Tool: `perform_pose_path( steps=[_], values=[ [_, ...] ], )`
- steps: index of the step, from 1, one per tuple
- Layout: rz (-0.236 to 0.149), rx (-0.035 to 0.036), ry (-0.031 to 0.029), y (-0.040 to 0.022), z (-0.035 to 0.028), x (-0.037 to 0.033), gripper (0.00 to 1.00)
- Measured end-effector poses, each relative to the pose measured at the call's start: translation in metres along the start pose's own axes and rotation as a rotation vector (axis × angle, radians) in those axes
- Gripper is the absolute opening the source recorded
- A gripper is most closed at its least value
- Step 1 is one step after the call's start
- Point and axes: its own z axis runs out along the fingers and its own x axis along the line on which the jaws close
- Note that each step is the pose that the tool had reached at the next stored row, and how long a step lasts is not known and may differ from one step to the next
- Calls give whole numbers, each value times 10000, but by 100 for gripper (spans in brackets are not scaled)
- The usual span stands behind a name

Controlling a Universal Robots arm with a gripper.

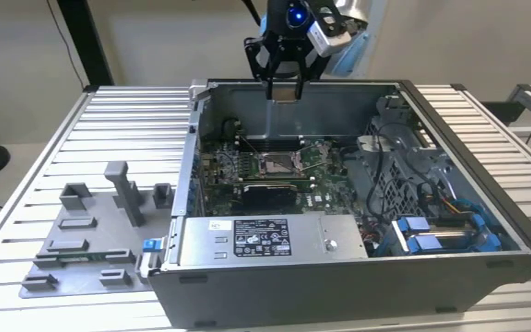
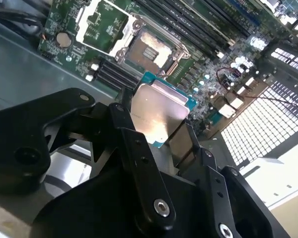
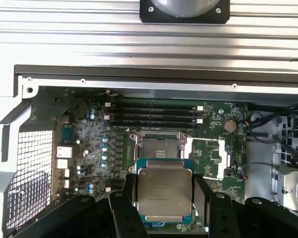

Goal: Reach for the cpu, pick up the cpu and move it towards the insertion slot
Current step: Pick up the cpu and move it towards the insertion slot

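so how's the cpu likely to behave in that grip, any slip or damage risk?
The cpu looks like a flat rigid plate, so it probably won't flex. Its smooth metal face and thin edges, pinched between the end effector fingers, could let it slip or tilt. It hangs above the open insertion slot, so a drop would likely hurt something.

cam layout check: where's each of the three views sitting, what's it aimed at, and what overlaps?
Exterior view: off the arm, high, looking down into the open computer case; gripper above it.
First wrist view: on the arm, facing down at the motherboard; gripper holds the cpu near the insertion slot.
Second wrist view: on the arm, oblique; black gripper links, cpu, insertion slot.
Shared: both wrist views show cpu and slot; the exterior view shows the slot.
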Motion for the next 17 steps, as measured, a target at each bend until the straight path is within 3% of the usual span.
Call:
perform_pose_path(
  steps=[9, 13, 17],
  values=[
    [8, -7, 0, 19, -225, -1, 0],
    [117, -9, -9, 17, -260, 0, 0],
    [325, -62, -27, 14, -287, 0, 0]
  ],
)
